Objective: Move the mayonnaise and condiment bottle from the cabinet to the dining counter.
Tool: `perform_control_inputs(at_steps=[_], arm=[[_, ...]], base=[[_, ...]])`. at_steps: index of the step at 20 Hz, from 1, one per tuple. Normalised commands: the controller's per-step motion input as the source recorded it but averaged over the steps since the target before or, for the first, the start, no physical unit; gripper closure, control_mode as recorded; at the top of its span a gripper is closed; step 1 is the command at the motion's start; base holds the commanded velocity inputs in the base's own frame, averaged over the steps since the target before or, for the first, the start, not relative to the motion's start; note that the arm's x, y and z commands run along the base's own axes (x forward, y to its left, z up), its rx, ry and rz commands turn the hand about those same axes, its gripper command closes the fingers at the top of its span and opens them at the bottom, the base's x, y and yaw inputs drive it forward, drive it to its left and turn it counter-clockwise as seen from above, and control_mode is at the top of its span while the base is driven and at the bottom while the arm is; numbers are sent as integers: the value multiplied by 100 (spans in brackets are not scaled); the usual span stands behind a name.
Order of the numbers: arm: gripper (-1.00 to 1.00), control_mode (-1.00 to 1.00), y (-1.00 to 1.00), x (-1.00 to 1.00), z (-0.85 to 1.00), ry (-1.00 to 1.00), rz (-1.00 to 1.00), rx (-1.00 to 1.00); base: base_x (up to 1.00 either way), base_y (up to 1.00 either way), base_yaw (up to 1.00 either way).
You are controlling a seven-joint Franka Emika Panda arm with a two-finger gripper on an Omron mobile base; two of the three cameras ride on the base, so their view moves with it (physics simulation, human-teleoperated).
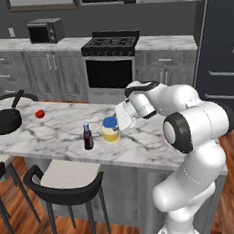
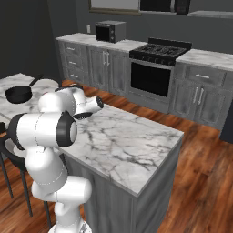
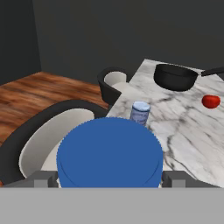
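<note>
Mayonnaise (image 1: 110, 130) upright on the dining counter (image 1: 60, 131), near its front edge, with the condiment bottle (image 1: 87, 136) standing just beside it on the stool side, not touching. Gripper (image 3: 110, 178) at the jar, fingers (image 3: 43, 178) spread wide to either side of the blue lid (image 3: 109, 155), contact with the jar not clear. Farther along the marble, well apart: a black pan (image 1: 4, 120) and a small red tomato (image 1: 39, 113); black stools (image 1: 69, 181) tucked along the near side.
</note>
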Motion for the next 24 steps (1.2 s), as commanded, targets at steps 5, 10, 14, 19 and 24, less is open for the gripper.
perform_control_inputs(at_steps=[5, 10, 14, 19, 24], arm=[[100, -100, 2, 8, -21, 0, 0, -2], [100, -100, 2, 6, -25, 0, 0, 0], [100, -100, 0, 12, -14, -1, 0, 0], [100, -100, 0, 16, -4, -4, 0, 0], [100, -100, 0, 24, -1, 0, 0, 0]], base=[[0, 0, 0], [0, 0, 0], [0, 0, 0], [0, 0, 0], [0, 0, 0]])
